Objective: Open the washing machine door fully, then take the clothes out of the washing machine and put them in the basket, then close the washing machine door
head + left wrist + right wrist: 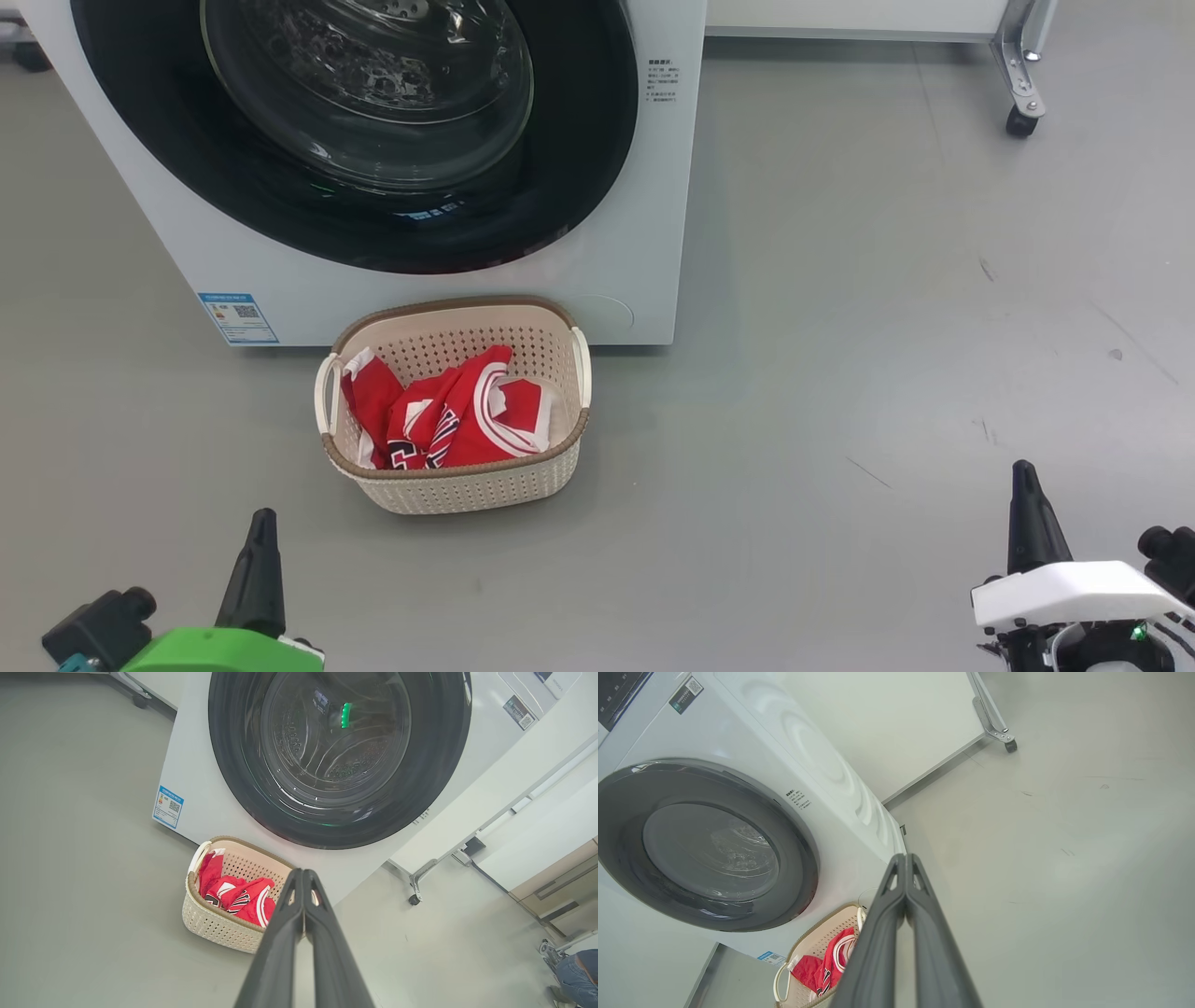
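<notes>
The white washing machine (644, 233) stands ahead with its round black-ringed door (373, 140) flat against the front, closed. Through the clear window a steel drum shows. On the floor just before it sits the cream basket (467, 485), holding crumpled red clothes (448, 411). My left gripper (261, 523) is at the lower left, shut and empty, well short of the basket. At the lower right, my right gripper (1025, 476) is shut on nothing, far to the basket's right. The wrist views show the door (336, 756) (705, 844), the basket (215, 924) (812, 933) and both pairs of fingers pressed together.
A pale panel on a steel leg with a black caster (1019, 121) stands behind the machine to the right. Grey floor spreads wide to the right of the basket. A person's leg (577, 975) shows at the far lower right of the left wrist view.
</notes>
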